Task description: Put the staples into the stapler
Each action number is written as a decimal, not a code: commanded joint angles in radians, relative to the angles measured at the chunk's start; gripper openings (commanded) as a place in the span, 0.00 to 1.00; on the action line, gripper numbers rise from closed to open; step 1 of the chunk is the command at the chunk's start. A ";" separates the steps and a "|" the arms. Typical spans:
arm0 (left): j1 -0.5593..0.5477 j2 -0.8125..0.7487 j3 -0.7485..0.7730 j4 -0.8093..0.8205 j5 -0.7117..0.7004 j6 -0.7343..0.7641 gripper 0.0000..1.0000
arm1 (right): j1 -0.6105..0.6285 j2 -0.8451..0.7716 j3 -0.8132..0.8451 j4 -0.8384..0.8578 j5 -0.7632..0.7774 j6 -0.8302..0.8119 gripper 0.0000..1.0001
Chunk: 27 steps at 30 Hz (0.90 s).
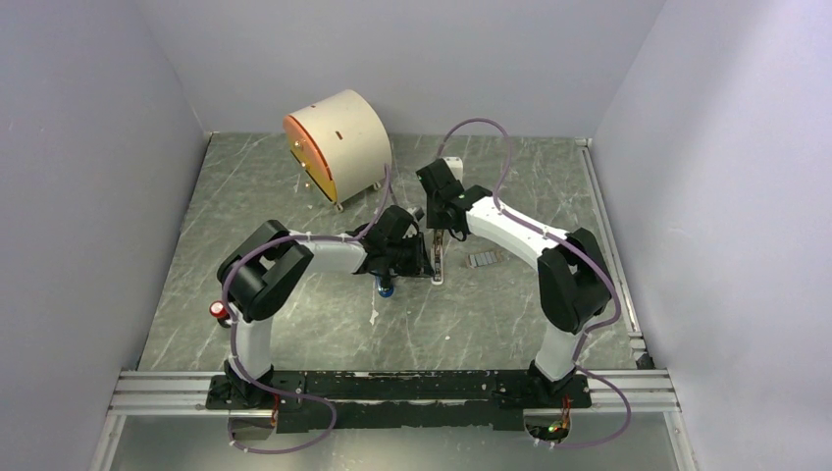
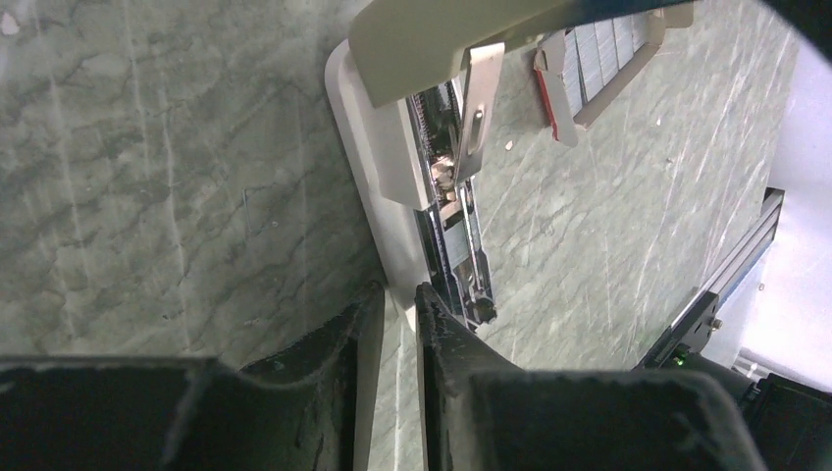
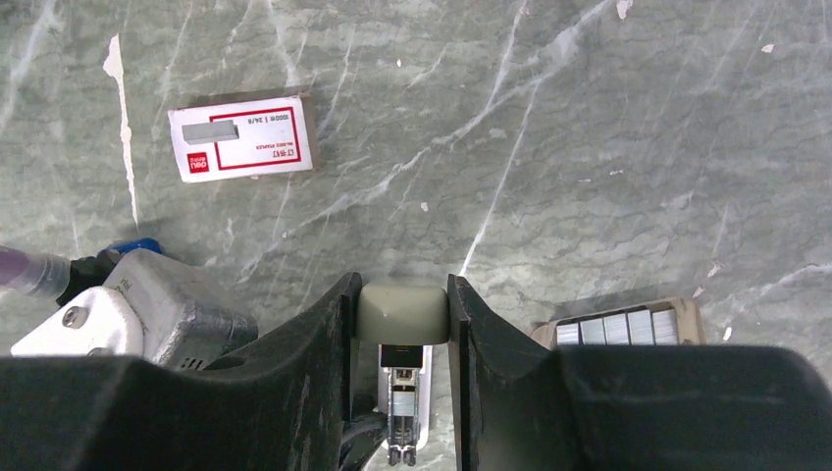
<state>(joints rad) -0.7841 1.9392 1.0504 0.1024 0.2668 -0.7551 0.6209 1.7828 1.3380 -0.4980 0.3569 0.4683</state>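
Observation:
No slim blue stapler shows clearly; only a small blue and black part [image 1: 385,287] peeks out under my left wrist. A grey-green stapler [image 2: 392,167] lies opened, its silver channel [image 2: 456,231] exposed. My right gripper [image 3: 402,294] is shut on its raised lid end [image 3: 402,312]. My left gripper [image 2: 400,304] is closed on the near end of its base. The staples [image 3: 613,327] are silvery strips in an open tray beside it, seen also in the left wrist view [image 2: 598,44] and from above [image 1: 485,260].
A white and red staple box sleeve [image 3: 240,137] lies on the marble table further off. A beige cylinder with an orange face [image 1: 334,147] stands at the back left. A small red object [image 1: 218,310] sits by the left arm's base.

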 commanded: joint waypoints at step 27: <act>-0.014 0.112 -0.054 -0.025 -0.121 -0.017 0.12 | 0.141 -0.214 -0.321 0.122 0.060 0.176 0.13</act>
<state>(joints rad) -0.7807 1.9572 1.0317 0.1566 0.2741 -0.8085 0.7090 1.5742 1.0519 -0.3531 0.4091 0.5644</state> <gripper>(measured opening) 0.122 0.362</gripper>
